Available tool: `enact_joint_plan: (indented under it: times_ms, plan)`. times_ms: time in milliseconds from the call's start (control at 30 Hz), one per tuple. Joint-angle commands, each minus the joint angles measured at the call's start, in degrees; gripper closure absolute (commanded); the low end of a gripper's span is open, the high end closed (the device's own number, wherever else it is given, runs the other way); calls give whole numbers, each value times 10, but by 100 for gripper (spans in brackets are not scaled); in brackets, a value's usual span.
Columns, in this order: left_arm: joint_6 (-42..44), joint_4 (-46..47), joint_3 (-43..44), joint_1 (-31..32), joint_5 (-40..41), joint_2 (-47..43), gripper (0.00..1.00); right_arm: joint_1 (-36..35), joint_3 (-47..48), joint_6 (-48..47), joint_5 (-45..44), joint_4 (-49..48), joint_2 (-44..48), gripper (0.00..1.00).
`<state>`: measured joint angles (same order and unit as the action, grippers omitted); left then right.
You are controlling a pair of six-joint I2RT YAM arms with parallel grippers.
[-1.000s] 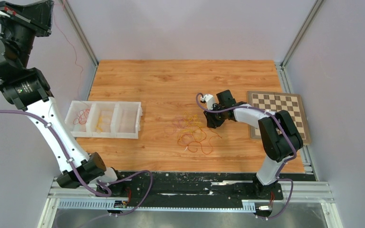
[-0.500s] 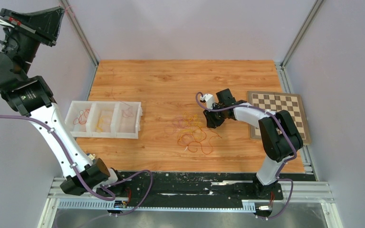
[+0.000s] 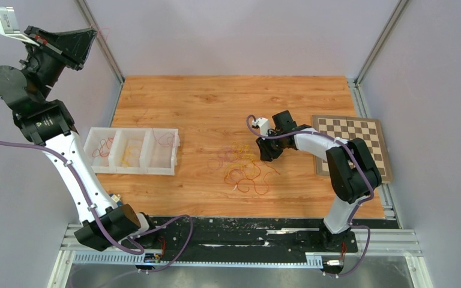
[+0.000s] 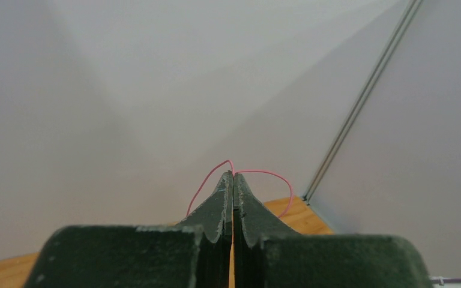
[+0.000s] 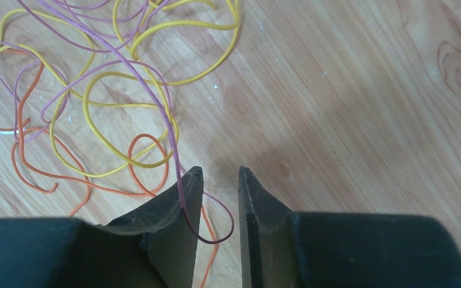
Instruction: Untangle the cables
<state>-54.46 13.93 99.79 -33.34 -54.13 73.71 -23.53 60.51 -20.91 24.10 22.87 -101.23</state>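
Left hand [image 4: 233, 175] raised, clamped on pink cable [image 4: 264, 172], right hand [image 5: 216, 171] apart beside tangled cables [image 5: 86, 103]

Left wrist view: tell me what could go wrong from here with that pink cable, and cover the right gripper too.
1. The left gripper pinches the pink cable only at its very fingertips; so thin a strand may slip free.
2. A purplish strand loops between the right gripper's parted fingers and leads into the tangle; pulling away could snag it and drag the pile along.
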Motion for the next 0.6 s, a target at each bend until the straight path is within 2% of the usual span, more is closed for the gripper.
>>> enact_joint_plan:
  times_ms: [0, 100, 233, 567]
  plan:
    - [53, -21, -11, 5, -14, -28, 100, 2, 22, -4, 11, 0, -6, 72]
    - [69, -39, -31, 23, -44, -32, 100, 1, 23, -1, 15, 0, -12, 72]
    - [158, -101, -66, 51, -63, -45, 100, 1, 25, 6, 19, 1, -19, 72]
    - [295, -213, -211, 94, -39, -82, 100, 1, 22, 3, 21, 2, -19, 71]
